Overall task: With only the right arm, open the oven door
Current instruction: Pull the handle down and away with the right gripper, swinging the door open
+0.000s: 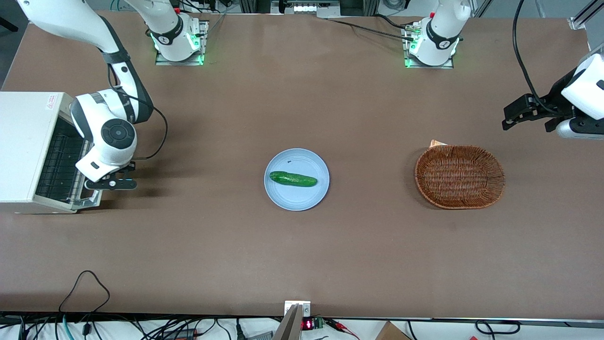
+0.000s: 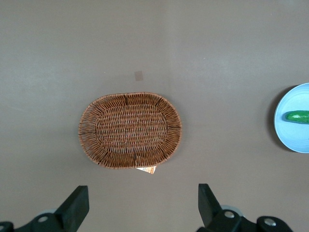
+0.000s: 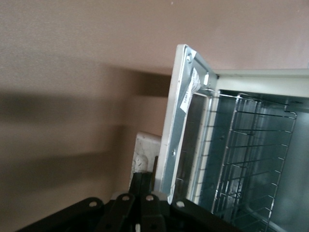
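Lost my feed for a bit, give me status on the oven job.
End effector down at the oven door's edge. Door partly open, rack showing. Nothing in the way.

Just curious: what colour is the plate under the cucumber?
Light blue plate, clearest in the front view.

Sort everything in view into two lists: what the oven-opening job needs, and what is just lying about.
Job:
- grey metal-framed oven door, partly open
- white box oven
- black two-finger gripper in front of the oven, at the door

Lying about:
- round pale blue plate
- green cucumber on it
- oval brown wicker basket
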`<act>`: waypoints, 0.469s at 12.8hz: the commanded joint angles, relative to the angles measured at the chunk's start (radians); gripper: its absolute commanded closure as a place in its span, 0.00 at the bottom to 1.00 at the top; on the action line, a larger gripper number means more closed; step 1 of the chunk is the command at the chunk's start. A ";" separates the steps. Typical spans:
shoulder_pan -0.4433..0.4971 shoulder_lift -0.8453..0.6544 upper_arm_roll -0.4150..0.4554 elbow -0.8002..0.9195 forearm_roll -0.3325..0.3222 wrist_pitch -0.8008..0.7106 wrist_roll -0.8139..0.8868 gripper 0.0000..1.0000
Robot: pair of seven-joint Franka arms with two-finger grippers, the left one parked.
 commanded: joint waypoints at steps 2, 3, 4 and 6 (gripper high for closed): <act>0.000 0.039 -0.012 0.001 -0.002 -0.014 0.010 1.00; 0.004 0.049 -0.012 0.001 -0.001 -0.015 0.011 1.00; 0.013 0.055 -0.012 0.001 -0.001 -0.015 0.013 1.00; 0.018 0.070 -0.012 0.001 -0.004 -0.015 0.007 0.99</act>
